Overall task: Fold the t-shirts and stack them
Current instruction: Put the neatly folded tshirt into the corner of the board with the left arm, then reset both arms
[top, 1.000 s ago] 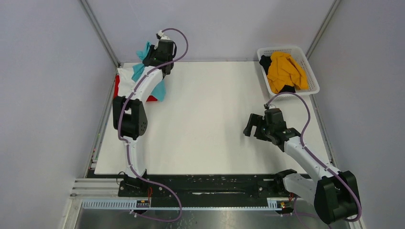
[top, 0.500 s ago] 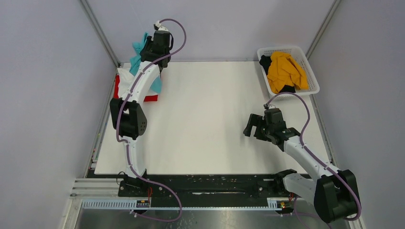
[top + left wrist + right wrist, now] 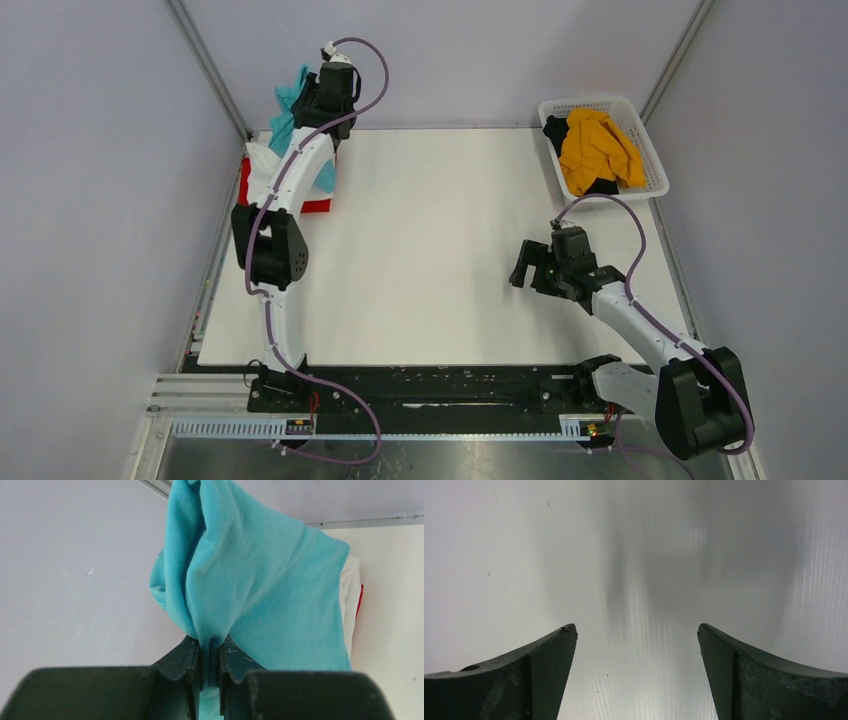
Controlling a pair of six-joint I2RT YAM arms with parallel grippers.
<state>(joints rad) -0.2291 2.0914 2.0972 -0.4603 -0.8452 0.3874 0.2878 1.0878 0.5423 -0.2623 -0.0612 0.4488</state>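
1. The left gripper (image 3: 209, 652), jaws pinched tight on a fold of the teal t-shirt (image 3: 260, 580), holds the garment aloft at the far-left corner of the table (image 3: 440, 250), close to the wall (image 3: 75, 580). The cloth drapes down below the fingers.
2. Beneath it, a white t-shirt (image 3: 262, 165) lies on a red t-shirt (image 3: 243, 185) at the table's left edge. The left arm crosses above both and hides part of them.
3. The right gripper (image 3: 636, 627), jaws spread wide and holding nothing, hovers over bare tabletop right of centre, well apart from the pile.
4. A white basket (image 3: 585, 101) at the far-right corner holds a yellow t-shirt (image 3: 595, 145) lying partly over a black garment (image 3: 555, 130).
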